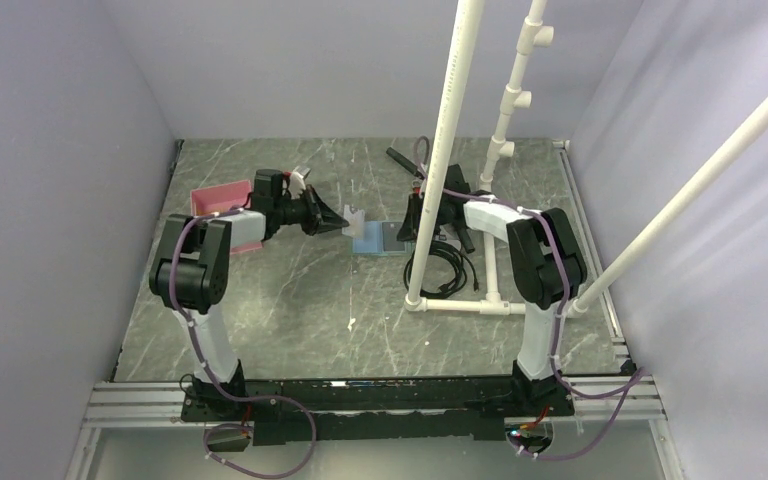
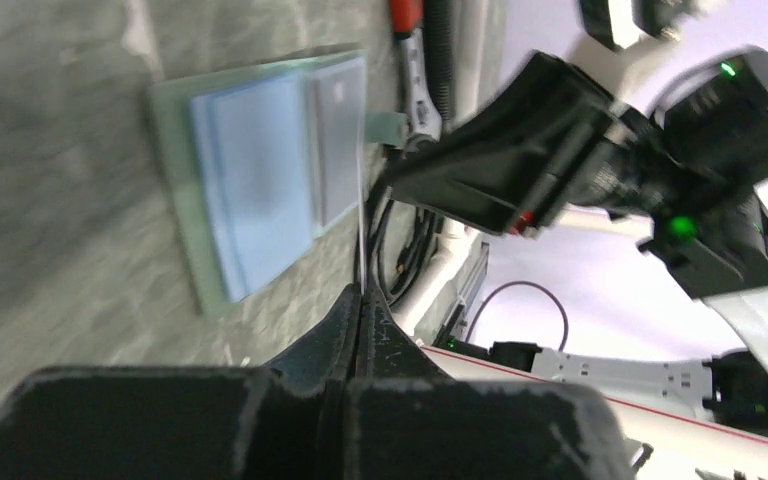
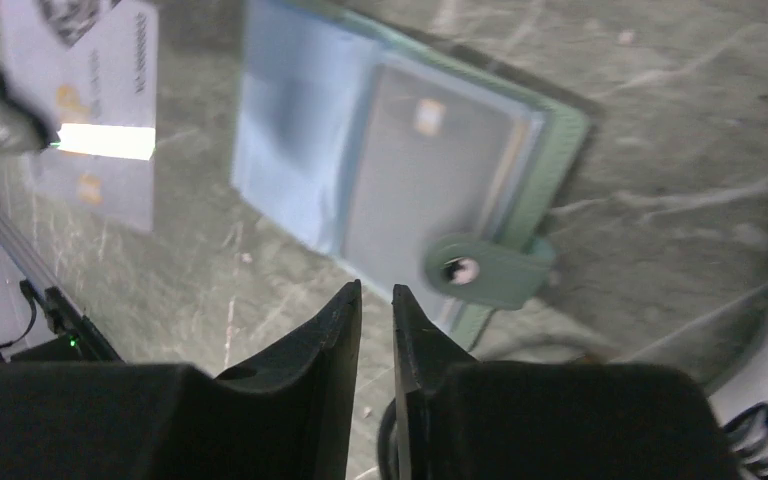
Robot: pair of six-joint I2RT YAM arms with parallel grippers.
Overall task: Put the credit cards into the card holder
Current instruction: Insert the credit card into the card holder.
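Your left gripper (image 2: 360, 300) pinches a pale credit card (image 3: 110, 90) edge-on. Just beyond its tips the card holder (image 3: 290, 150) lies open on the table (image 3: 660, 200), blue inside up, with a grey card (image 3: 430, 190) in it. Your right gripper (image 3: 375, 300), jaws nearly together and empty, sits just short of the closure tab (image 3: 485, 270).

I see a dark marbled grey-green table (image 1: 310, 300), the card holder (image 1: 380, 238) lying open mid-table, pale blue inside up, a pink tray (image 1: 215, 197) back left, a white pipe frame (image 1: 460, 305) and black cables (image 1: 447, 270) just right of the holder
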